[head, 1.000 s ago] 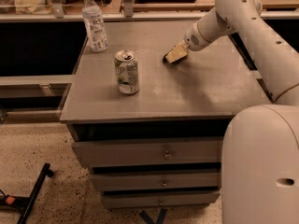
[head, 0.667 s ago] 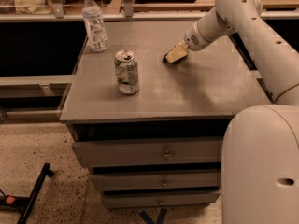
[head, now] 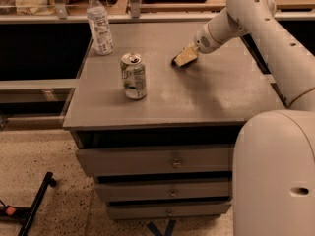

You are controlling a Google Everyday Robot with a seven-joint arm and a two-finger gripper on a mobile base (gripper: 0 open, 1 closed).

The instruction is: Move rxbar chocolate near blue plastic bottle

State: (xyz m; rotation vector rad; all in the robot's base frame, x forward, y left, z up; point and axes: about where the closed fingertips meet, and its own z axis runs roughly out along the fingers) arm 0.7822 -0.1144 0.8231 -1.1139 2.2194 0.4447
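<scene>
While the gripper is sitting low at the rxbar, grasp impossible to tell, the bottle is standing well left of it by the table's far-left edges. Open tabletop is lying between, and the can is standing left and nearer the front.

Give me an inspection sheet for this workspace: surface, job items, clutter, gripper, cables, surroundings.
Surface: grey cabinet top, flat, with drawers below.
Job's things: tall clear plastic bottle with white cap stands upright at the back left corner. The black-wrapped rxbar chocolate shows only as a dark sliver at the gripper, well apart from the bottle.
Clutter: green-and-white soda can, upright, in front of the bottle and left of the bar.
Gripper: gripper is low over the top, at the bar; whether it grasps the bar cannot be told.
Cables: nothing seen.
Surroundings: speckled floor; black stand leg at lower left.
</scene>
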